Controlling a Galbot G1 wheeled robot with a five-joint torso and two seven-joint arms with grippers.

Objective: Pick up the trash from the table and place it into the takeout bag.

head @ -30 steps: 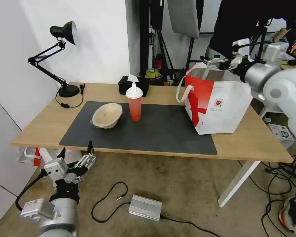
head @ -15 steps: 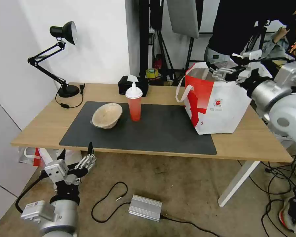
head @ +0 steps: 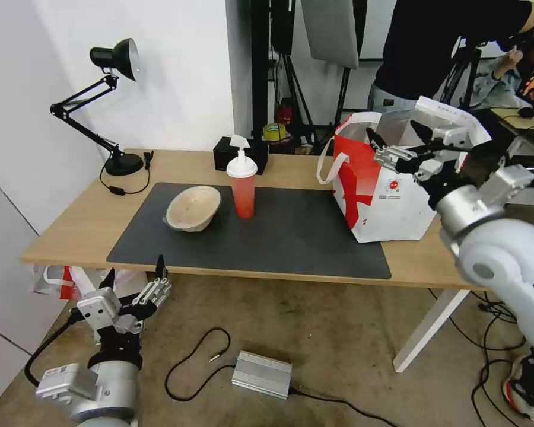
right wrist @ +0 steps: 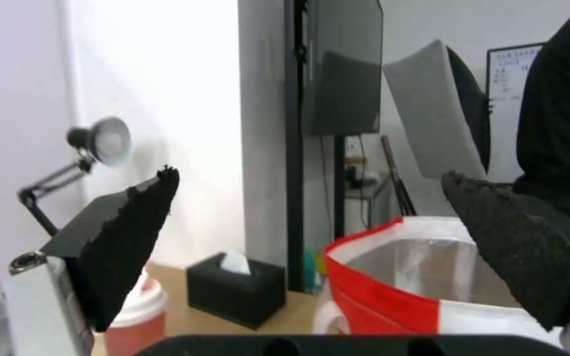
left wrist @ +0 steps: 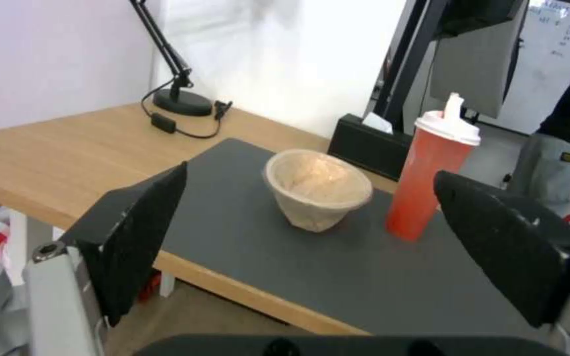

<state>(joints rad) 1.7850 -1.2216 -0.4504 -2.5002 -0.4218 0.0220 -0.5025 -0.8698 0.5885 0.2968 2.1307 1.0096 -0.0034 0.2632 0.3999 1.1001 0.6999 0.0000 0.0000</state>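
Right gripper [head: 397, 145]: fingers spread wide, empty, held at the rim of the takeout bag [head: 391, 201], near the worktop's [head: 71, 225] right end; silver lining visible, contents not.

Left gripper [head: 137, 283]: fingers wide apart, empty, in front of the worktop's front edge, above table height, well apart from the trash.

Beige bowl [head: 193, 207] and red cup [head: 242, 185]: on the dark mat [head: 291, 237], just beside each other; bowl looked empty.

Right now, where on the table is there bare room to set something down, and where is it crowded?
Bare: the dark mat between the red cup and the takeout bag, and the wood beside the lamp base. Crowded: the beige bowl, cup and tissue box cluster together.
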